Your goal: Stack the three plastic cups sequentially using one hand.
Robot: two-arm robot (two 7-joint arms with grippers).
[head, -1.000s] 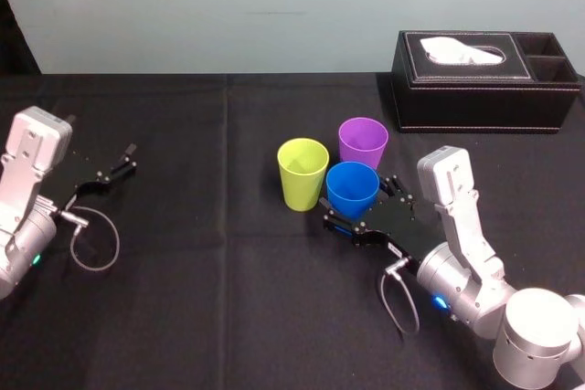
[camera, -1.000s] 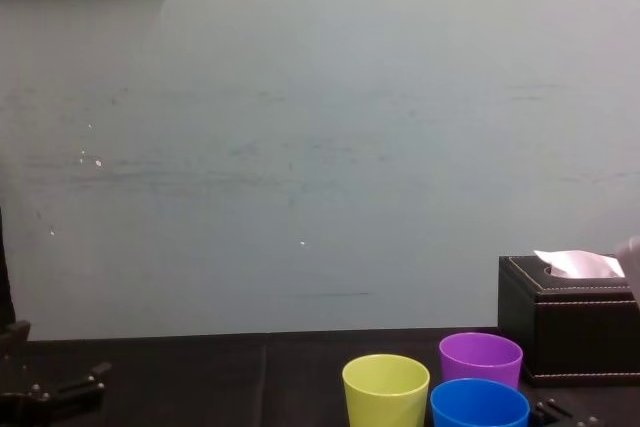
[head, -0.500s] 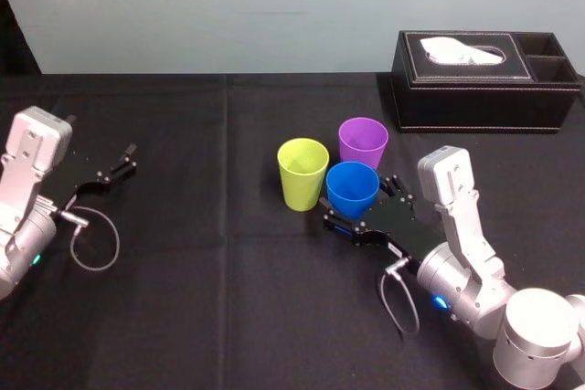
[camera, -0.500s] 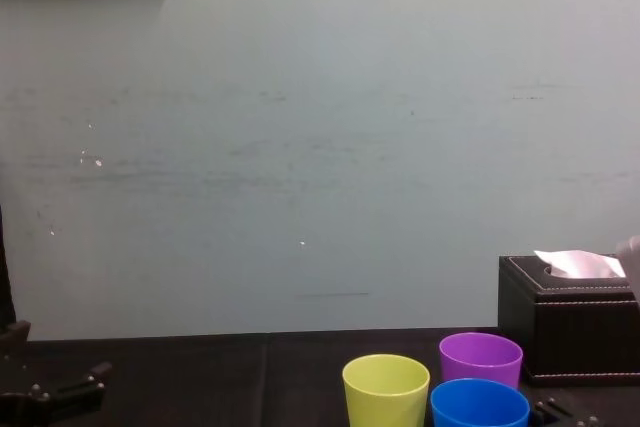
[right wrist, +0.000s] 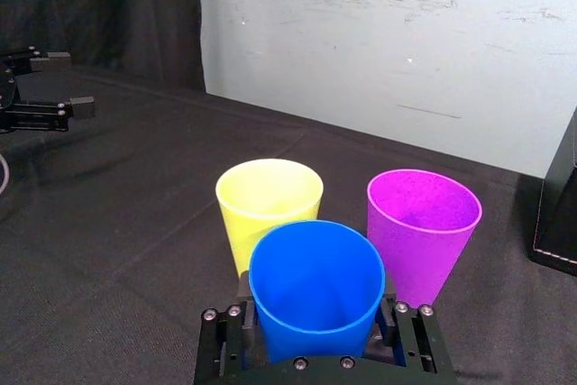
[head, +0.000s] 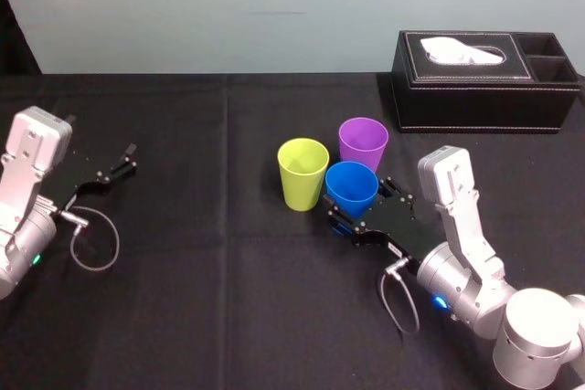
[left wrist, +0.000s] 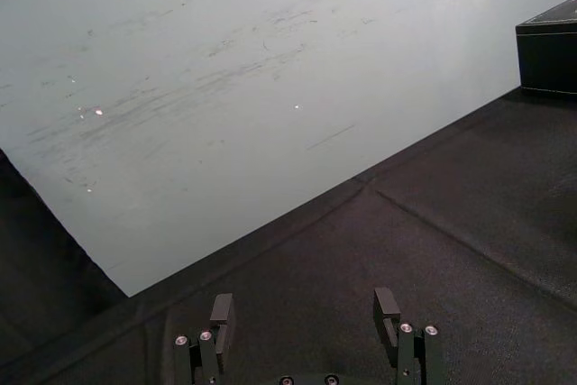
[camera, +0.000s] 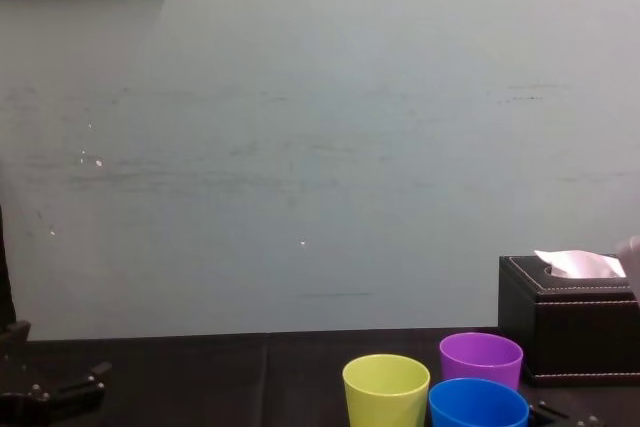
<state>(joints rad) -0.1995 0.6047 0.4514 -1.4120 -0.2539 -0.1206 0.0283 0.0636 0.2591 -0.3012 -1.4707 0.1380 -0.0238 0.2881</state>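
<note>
Right pincer (right wrist: pixel 315 317) has its jaws pressed on both sides of the blue cup (right wrist: pixel 315 286), which stands upright on the black surface (head: pixel 228 299). Yellow-green cup (right wrist: pixel 269 205) sits just beyond the pincer, left; purple cup (right wrist: pixel 422 227) just beyond, right. Left pincer (left wrist: pixel 305 308) is parked well apart, jaws wide, empty.

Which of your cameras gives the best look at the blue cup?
The right wrist view: the blue cup sits close, open mouth up, with the right gripper around its base. The head view shows it smaller, from above, beside the other cups. The chest view catches its rim at the bottom edge.
</note>
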